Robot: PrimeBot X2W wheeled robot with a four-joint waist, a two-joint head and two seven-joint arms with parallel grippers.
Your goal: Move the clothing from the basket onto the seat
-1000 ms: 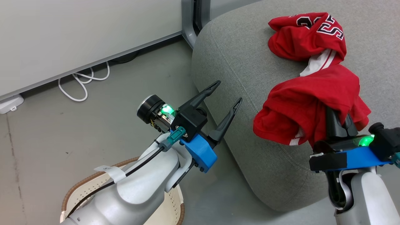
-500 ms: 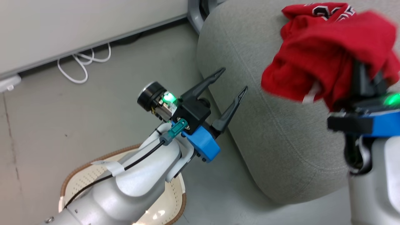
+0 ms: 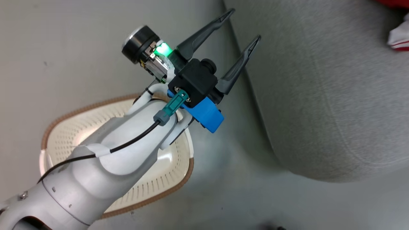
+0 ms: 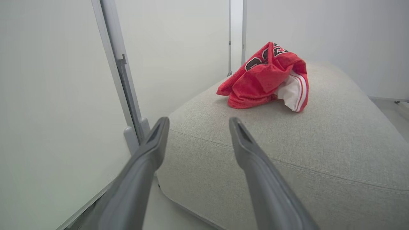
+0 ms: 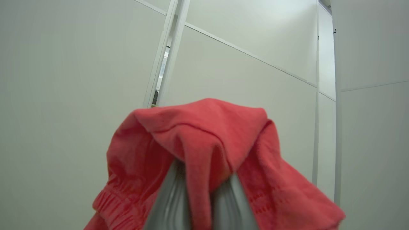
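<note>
Tipping down since half a second ago, the head camera now shows more of the small cream-white plastic basket with tiny holes and a brown rim [image 3: 64, 140] and less of the big grey cloth seat [image 3: 319, 95]. The camera moved, not those things.

The red jersey with black-and-white letters and white striped trim [image 4: 262, 80] lies in a heap on top of the seat, well back from its near edge. That part looks done. The soft plain red shorts [image 5: 204, 134] are not down yet. The right tool [image 5: 204, 191] is clenched on them, with a fold pinched between its fingers, and they hang over it in front of a pale wall [image 5: 64, 95]. I cannot tell how high they are over the seat. The part of the basket I can see, beside the seat on the grey floor [image 3: 223, 198], looks empty, but the left arm hides some of it. I think only the red shorts are left.

The left tool [image 3: 244, 25] is spread wide and holds nothing. It hovers just beside the seat's rounded side. The seat's top has lots of bare room in front of the jersey. A grey metal post [image 4: 129, 95] stands close to the seat's far corner, so moves there need care.
</note>
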